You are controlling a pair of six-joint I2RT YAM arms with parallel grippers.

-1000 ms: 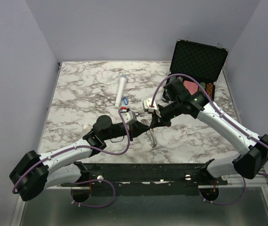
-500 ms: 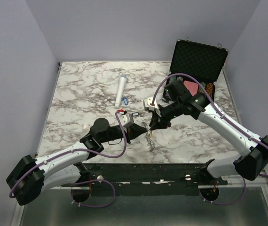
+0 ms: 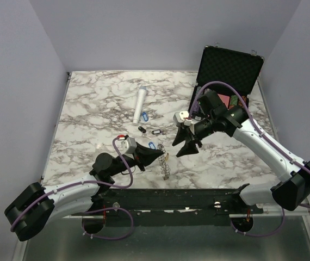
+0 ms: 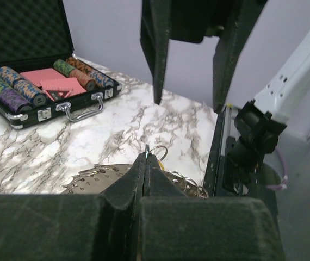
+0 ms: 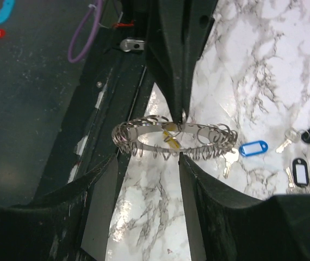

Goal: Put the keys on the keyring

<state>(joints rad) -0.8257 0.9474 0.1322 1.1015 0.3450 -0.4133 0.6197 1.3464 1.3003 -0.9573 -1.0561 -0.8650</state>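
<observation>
My left gripper point(image 3: 161, 156) is shut on a small loop at the edge of the keyring point(image 3: 166, 166), a silvery ring with a fringe of small loops, held well above the table near its front edge. In the left wrist view the shut fingertips point(image 4: 146, 159) pinch that loop, with the keyring point(image 4: 92, 178) below. A key with a yellow tag point(image 5: 171, 141) hangs on the keyring point(image 5: 144, 126). My right gripper point(image 3: 180, 148) stands open just right of the ring, holding nothing, its jaws point(image 5: 147, 159) spread. A blue-tagged key point(image 3: 152, 145) and two black-tagged keys point(image 3: 156, 131) lie loose on the marble.
A white cylinder point(image 3: 140, 104) lies at mid-table with another blue tag point(image 3: 144, 116) beside it. An open black case point(image 3: 228, 68) with striped poker chips point(image 4: 13, 89) stands at the back right. The table's front rail point(image 3: 171, 198) runs below the keyring.
My right gripper has opened and let go of the keyring. My left arm has pulled the keyring toward the front left, uncovering the loose keys.
</observation>
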